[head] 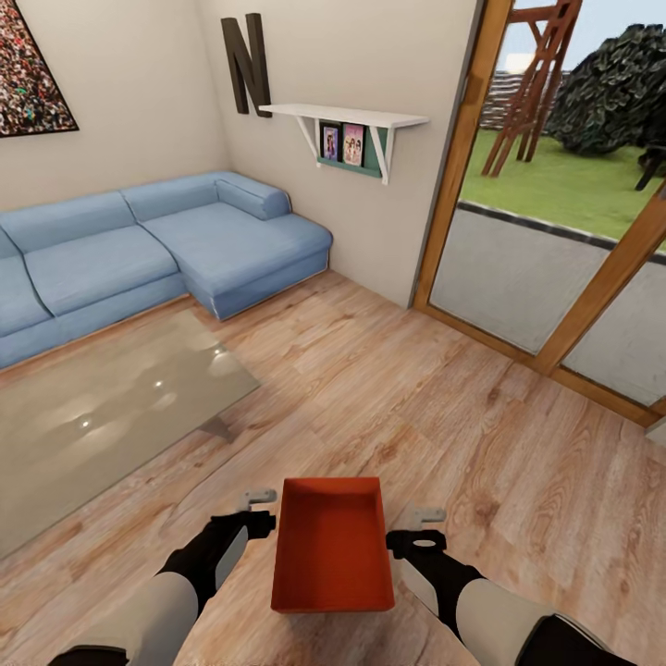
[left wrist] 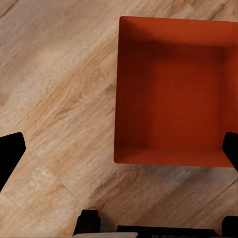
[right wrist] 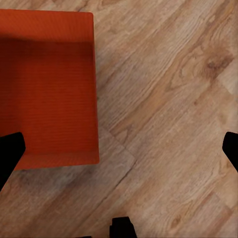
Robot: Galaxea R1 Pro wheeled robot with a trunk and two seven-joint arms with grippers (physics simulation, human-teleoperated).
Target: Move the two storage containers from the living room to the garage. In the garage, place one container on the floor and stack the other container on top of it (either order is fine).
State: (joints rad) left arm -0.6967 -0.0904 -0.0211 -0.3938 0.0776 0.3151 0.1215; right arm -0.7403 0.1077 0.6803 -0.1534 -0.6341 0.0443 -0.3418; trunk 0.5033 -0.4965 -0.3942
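One orange-red storage container (head: pixel 331 546) rests on the light wood plank floor (head: pixel 416 407) of the living room, straight in front of me between my two arms. It has no lid and nothing inside. My left gripper (head: pixel 258 509) hangs open just off the container's left wall. In the left wrist view the container (left wrist: pixel 173 94) lies below, with the dark fingertips (left wrist: pixel 10 153) spread wide. My right gripper (head: pixel 424 525) hangs open a little off the container's right wall. The right wrist view has the container (right wrist: pixel 47 89) to one side and wood floor under the spread fingertips (right wrist: pixel 10 156).
A blue corner sofa (head: pixel 166 245) stands against the far left walls, with a glass coffee table (head: pixel 102 416) in front of it. Wood-framed glass doors (head: pixel 555 231) line the right side. A white wall shelf (head: pixel 347 116) hangs at the back.
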